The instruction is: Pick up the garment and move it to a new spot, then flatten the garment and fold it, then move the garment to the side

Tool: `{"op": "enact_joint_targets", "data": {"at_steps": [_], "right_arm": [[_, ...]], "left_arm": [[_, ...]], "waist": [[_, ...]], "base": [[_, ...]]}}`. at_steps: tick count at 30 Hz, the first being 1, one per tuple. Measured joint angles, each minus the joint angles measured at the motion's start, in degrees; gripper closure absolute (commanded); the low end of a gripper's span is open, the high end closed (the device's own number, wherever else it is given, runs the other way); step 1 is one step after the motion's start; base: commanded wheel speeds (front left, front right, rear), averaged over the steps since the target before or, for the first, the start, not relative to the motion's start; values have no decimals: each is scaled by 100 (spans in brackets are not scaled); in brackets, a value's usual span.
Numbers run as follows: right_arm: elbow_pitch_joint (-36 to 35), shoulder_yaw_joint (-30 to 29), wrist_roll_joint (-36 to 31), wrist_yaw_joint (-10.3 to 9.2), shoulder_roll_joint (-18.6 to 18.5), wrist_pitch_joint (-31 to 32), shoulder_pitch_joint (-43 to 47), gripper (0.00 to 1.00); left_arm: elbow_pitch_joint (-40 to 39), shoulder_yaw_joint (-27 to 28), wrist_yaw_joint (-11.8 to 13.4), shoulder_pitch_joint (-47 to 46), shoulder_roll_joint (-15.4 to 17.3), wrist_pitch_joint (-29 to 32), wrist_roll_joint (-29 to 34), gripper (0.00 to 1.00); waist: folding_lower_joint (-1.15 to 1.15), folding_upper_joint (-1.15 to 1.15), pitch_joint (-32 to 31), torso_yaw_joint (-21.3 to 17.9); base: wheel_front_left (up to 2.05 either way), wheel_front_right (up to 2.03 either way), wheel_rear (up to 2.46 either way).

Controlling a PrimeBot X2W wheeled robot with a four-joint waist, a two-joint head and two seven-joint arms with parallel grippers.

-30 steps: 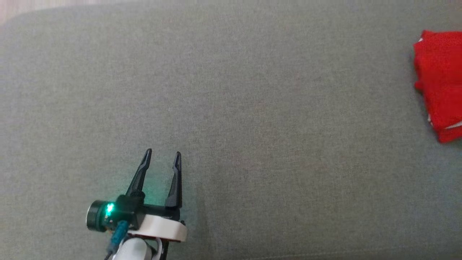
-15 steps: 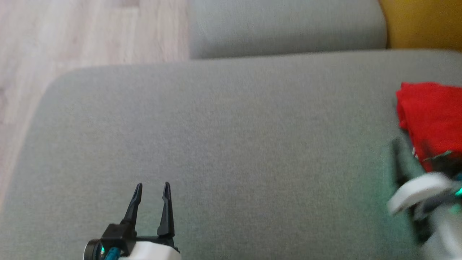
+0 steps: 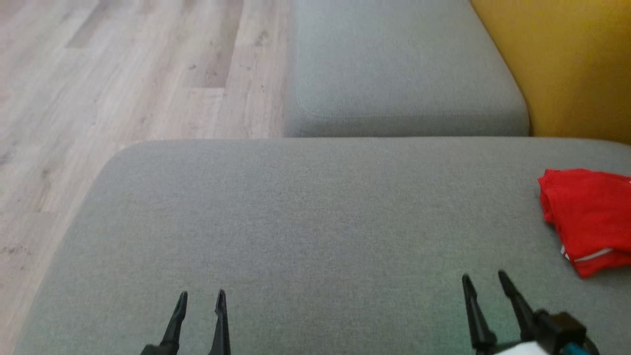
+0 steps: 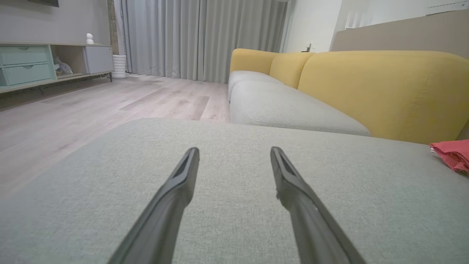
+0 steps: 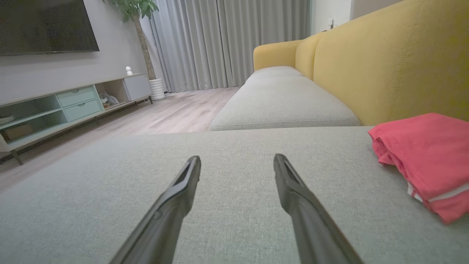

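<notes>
Garment (image 3: 589,219) folded and resting beyond the right hand (image 3: 483,275), with both hands empty!

And there it is: the red bundle lies in a tidy stack on the grey seat cushion (image 3: 315,222), just ahead of the right hand and off to its outer side, well apart from the left hand (image 3: 202,293). It looks like a set-aside spot, pushed out near the yellow backrest (image 3: 567,64), so I'd judge the folding done and the job close to wrapped up. The right hand has its fingers spread as wide as they go, with nothing between them and no contact with the cloth. The left hand is the same, wide apart and holding nothing. Both point forward, low over the cushion, though whether the tips brush it I can't tell.
</notes>
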Motion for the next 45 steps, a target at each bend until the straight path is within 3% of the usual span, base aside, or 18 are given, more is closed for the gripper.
{"op": "enact_joint_targets", "data": {"at_steps": [10, 20, 21, 27, 45], "right_arm": [[-66, -293, -283, 0, 204, 0, 252, 0], [-64, -202, -135, 0, 219, 0, 433, 0], [-63, -182, -134, 0, 219, 0, 433, 100], [392, -142, -113, -2, 220, 20, 651, 100], [380, -302, 1093, -2, 220, 316, 487, 100]], "left_arm": [[7, 76, -10, 178, 5, 0, 169, 0], [90, 91, -26, 180, 5, 0, 250, 0], [107, 90, -25, 180, 5, 0, 269, 100], [560, 47, -26, 407, 3, 30, 235, 100], [537, 240, -152, 318, 5, 321, -948, 100]], "waist": [[0, 0, -148, 47], [1, 0, -169, -57], [1, 0, -174, -71], [1, 0, -168, -88], [2, 0, 9, -138]], "base": [[0, 0, 0], [0, 0, 0], [0, 0, 0], [0, 0, 0], [0, 0, 0]]}}
